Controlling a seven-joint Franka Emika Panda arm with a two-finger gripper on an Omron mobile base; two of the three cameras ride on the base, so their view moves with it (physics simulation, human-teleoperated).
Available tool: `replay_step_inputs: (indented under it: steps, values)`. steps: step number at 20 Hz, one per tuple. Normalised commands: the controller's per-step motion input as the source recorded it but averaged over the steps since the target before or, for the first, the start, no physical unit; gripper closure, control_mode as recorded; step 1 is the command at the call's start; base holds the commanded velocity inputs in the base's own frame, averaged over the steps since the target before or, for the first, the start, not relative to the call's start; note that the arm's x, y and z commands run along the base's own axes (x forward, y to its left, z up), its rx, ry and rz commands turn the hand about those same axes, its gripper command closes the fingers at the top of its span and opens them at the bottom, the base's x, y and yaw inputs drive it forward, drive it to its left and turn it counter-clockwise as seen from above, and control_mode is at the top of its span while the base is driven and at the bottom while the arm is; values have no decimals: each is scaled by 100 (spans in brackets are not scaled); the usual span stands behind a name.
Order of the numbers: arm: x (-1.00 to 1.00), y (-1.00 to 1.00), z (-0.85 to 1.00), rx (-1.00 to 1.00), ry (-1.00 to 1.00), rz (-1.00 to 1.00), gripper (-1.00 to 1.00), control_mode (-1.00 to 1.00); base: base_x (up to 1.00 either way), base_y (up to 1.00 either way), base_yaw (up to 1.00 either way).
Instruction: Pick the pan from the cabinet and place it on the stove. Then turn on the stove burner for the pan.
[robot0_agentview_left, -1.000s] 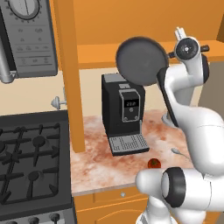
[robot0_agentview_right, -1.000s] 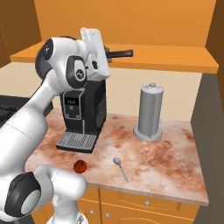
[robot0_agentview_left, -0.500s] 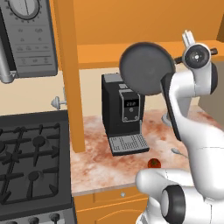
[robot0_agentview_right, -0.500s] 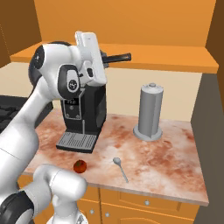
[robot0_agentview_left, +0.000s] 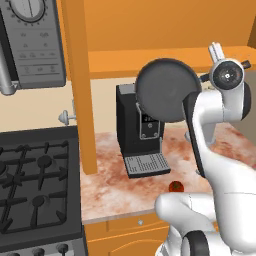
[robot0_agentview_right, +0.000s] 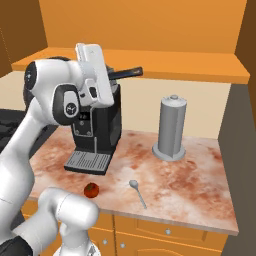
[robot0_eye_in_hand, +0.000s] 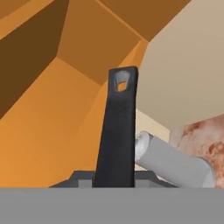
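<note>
Arm's swung the pan (robot0_agentview_left: 166, 90) a bit lower and out toward the robot. Pincer (robot0_eye_in_hand: 114, 177) clamped on its handle (robot0_eye_in_hand: 117, 127), pan tipped on edge above the bench (robot0_agentview_right: 185, 180), burner next.

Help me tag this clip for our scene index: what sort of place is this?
A simulated home kitchen, most likely: a black gas stove, a coffee machine on a marble-look counter, and orange cabinets above.

The held pan (robot0_agentview_left: 167, 90) has swung lower over the counter.
</note>
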Motion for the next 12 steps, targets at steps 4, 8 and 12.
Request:
replay_step_inputs:
  steps: [4,8,12]
  values:
    - [-16,38,-20,0,4,0,100,-100,0,0,0]
    - [-8,42,-18,0,5,0,100,-100,0,0,0]
    - [-6,37,-16,0,5,0,100,-100,0,0,0]
